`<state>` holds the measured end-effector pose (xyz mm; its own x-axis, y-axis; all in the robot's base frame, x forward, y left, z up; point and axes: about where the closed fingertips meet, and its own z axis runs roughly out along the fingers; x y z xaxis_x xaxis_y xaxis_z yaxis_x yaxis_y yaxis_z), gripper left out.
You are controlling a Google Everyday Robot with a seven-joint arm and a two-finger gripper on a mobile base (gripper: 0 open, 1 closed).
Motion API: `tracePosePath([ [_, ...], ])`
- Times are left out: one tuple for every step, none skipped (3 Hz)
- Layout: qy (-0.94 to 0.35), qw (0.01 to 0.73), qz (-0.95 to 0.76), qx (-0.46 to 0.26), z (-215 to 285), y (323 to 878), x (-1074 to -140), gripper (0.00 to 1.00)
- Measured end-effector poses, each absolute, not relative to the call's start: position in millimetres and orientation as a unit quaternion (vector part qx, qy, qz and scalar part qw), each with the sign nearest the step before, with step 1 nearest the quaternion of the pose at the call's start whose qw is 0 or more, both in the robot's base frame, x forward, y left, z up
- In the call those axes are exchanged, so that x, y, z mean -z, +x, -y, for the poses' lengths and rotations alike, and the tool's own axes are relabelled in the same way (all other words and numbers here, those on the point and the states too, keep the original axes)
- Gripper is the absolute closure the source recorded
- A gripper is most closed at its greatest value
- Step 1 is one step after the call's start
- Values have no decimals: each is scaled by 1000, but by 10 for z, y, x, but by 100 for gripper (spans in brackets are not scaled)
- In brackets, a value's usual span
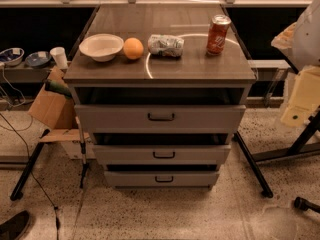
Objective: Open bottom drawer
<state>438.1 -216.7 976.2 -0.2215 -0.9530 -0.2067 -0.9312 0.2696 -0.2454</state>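
The bottom drawer (162,178) is the lowest and narrowest of three grey fronts on the cabinet, with a small black bar handle (164,179). Its front sits close under the middle drawer (162,154), with only a thin dark gap above it and no tray interior showing. The top drawer (160,117) is the widest. My gripper (301,100) is a cream part on the white arm at the right edge of the view. It is far to the right of the cabinet, higher than the cabinet top, and touches nothing.
On the cabinet top (160,66) stand a white bowl (101,46), an orange (133,48), a crumpled bag (166,45) and a red can (218,34). A cardboard box (52,106) and black stand legs (27,169) are on the left. Another black leg (252,165) is on the right.
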Motion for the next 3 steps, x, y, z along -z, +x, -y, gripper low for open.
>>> tracePosePath([
  [-603, 163, -780, 35, 2157, 4385, -9764, 0],
  [-605, 170, -778, 13, 2096, 4416, -9494, 0],
  [-604, 177, -777, -29, 1952, 4461, -8868, 0],
])
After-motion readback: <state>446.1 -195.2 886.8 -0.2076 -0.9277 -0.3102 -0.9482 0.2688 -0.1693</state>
